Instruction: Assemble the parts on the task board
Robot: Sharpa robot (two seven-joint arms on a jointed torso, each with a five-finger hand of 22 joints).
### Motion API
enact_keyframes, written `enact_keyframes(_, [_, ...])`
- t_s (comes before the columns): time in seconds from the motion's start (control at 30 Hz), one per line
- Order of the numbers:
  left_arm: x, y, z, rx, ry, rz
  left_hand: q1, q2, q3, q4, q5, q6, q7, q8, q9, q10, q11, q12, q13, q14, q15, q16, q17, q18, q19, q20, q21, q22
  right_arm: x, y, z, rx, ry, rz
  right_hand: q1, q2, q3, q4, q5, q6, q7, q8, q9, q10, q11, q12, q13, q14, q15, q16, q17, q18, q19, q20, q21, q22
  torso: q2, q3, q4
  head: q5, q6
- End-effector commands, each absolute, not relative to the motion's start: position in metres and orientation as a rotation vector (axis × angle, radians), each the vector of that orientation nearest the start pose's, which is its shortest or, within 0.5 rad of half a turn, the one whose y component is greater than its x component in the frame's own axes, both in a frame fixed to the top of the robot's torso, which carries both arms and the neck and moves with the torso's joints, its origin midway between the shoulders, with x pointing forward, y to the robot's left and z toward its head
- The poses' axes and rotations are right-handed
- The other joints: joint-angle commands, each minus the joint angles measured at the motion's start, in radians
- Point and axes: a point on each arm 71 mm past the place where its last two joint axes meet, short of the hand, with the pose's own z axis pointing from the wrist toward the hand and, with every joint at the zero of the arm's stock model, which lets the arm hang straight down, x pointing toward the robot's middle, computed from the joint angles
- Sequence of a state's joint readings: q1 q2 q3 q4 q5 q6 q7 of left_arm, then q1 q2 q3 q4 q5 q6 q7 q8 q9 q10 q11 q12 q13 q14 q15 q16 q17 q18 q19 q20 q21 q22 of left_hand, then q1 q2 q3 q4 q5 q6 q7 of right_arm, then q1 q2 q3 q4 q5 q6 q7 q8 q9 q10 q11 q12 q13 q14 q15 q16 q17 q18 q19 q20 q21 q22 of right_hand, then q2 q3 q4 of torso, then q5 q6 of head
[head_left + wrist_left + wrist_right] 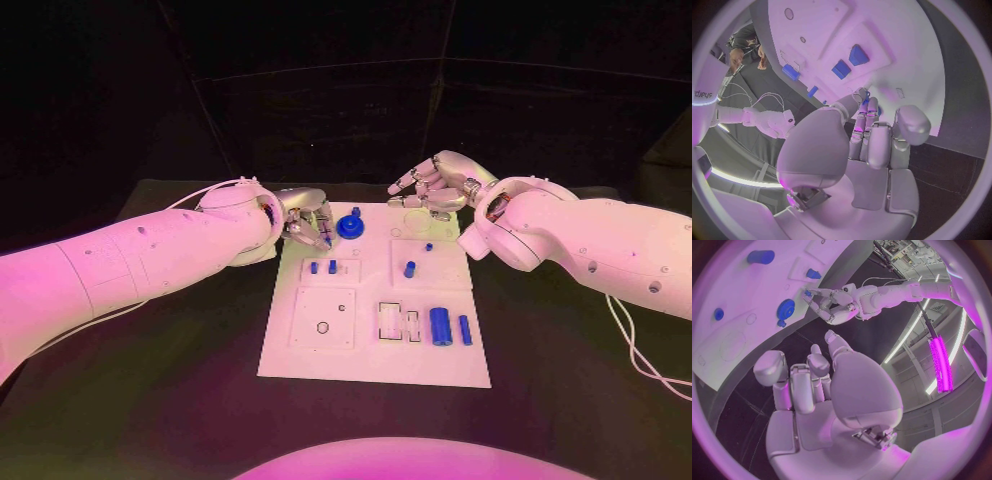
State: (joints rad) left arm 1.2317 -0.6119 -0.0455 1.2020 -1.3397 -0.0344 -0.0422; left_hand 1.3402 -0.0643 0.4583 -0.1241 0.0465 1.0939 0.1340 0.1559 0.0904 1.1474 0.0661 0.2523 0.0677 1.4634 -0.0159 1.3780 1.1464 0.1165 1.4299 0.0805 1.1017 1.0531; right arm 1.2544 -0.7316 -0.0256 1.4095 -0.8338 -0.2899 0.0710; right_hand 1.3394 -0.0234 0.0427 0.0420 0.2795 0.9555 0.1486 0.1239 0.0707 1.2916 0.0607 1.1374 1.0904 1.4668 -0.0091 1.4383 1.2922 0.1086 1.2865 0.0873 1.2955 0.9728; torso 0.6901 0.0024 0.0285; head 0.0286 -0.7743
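Left silver hand (307,226) at white task board (433,370) far-left corner, fingertips (862,96) pinching something small and blue.
Right silver hand (430,187) beyond far edge, fingers loosely curled, empty; round blue gear part (786,307) plain from right wrist.

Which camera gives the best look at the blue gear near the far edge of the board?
The right wrist view: the blue gear shows its toothed rim, unobstructed, beside the left hand. The head view shows it small, next to that hand's fingers. In the left wrist view I can't pick it out behind the fingers.
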Motion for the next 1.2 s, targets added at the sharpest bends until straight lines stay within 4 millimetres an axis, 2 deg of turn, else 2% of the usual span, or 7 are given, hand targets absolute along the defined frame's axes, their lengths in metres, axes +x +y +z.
enact_keyframes(0.03, [0.5383, 0.1674, -0.2077, 0.173, 1.954, -0.657, -0.011, -0.001, 0.002, 0.001, 0.002, 0.006, 0.003, -0.005, -0.001, 0.007, 0.001, -0.004, 0.0, 0.029, -0.002, -0.002, -0.002, -0.007, 0.0, 0.0, 0.005, 0.002, 0.5162, -0.1739, -0.1588, 0.313, 1.687, 1.089, -0.005, 0.004, 0.001, 0.003, 0.006, -0.005, 0.0, 0.004, -0.001, -0.007, -0.003, -0.004, 0.0, 0.046, -0.009, -0.003, -0.001, 0.007, -0.006, 0.002, -0.004, -0.001, 0.0, -0.0001, 0.0, 0.001, 0.0])
enact_keyframes(0.93, [0.537, 0.1646, -0.2134, 0.181, 1.997, -0.643, -0.012, -0.007, 0.002, -0.002, 0.002, 0.005, 0.003, -0.008, -0.002, 0.008, 0.001, -0.009, 0.0, 0.028, -0.002, -0.002, -0.004, -0.007, -0.002, 0.0, 0.003, 0.0, 0.5162, -0.1739, -0.1589, 0.313, 1.688, 1.089, -0.005, 0.004, 0.001, 0.003, 0.006, -0.005, 0.0, 0.004, -0.001, -0.007, -0.003, -0.004, 0.0, 0.046, -0.009, -0.003, -0.001, 0.007, -0.006, 0.002, -0.004, -0.001, 0.0, -0.0003, 0.0005, 0.001, -0.001])
enact_keyframes(1.03, [0.5369, 0.1645, -0.2133, 0.181, 1.994, -0.644, -0.014, -0.014, 0.001, -0.004, 0.002, -0.001, 0.005, -0.014, -0.005, 0.004, 0.004, -0.015, -0.001, 0.027, 0.0, -0.002, -0.005, -0.007, -0.003, 0.001, 0.004, 0.003, 0.5163, -0.174, -0.1588, 0.313, 1.688, 1.089, -0.005, 0.004, 0.001, 0.003, 0.006, -0.005, 0.0, 0.004, -0.001, -0.007, -0.003, -0.004, 0.0, 0.046, -0.009, -0.003, -0.001, 0.007, -0.006, 0.002, -0.004, -0.001, 0.0, -0.0005, 0.0005, 0.001, -0.002])
enact_keyframes(1.2, [0.5372, 0.1646, -0.2128, 0.179, 1.986, -0.646, -0.02, -0.028, 0.0, -0.008, 0.002, -0.049, 0.011, -0.045, -0.019, -0.006, 0.01, -0.028, -0.001, 0.026, 0.005, -0.002, -0.008, -0.008, -0.005, 0.004, 0.007, 0.008, 0.5163, -0.1741, -0.1588, 0.314, 1.687, 1.089, -0.005, 0.004, 0.001, 0.003, 0.006, -0.005, 0.0, 0.004, -0.001, -0.007, -0.003, -0.004, 0.0, 0.046, -0.009, -0.003, -0.001, 0.007, -0.006, 0.002, -0.004, -0.001, 0.0, -0.0004, 0.0001, 0.001, -0.002])
